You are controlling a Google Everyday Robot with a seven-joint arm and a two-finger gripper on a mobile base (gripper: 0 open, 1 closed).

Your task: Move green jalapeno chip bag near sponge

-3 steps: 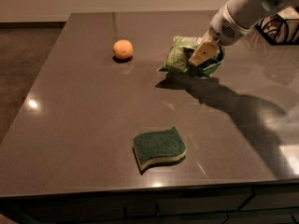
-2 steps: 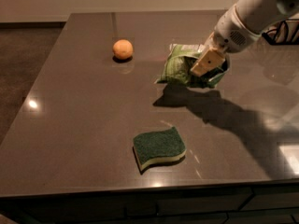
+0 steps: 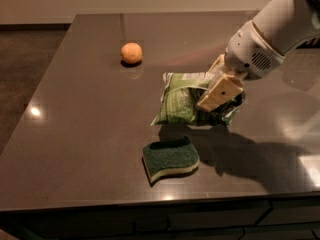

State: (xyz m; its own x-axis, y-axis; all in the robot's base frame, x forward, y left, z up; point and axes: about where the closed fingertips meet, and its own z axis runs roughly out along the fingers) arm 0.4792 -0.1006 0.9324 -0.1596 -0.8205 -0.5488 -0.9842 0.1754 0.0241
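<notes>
Tan plastic fingers (image 3: 220,91) of the gripper (image 3: 210,105) are seen pressed into the bag (image 3: 177,99) — the jaws are drawn in narrow on the crumpled foil, and the bag is held between them. The gripper is placed just behind the sponge (image 3: 170,159) and somewhat to its right. It is carried at the end of a white arm (image 3: 280,29) that is brought in from the far right of the sponge, high over the table (image 3: 75,109). The bag is light green with white patches and is held tilted. It is found close behind the sponge, near it but not touching. A dark shadow is cast on the grey tabletop between the two. Whether the bag's lower edge rests on the table cannot be told. The sponge is laid flat near the table's front edge — dark green on top, pale yellow below, wavy along its sides. An orange (image 3: 131,53) is set well behind the sponge and to its left, apart from the bag and from the gripper.
</notes>
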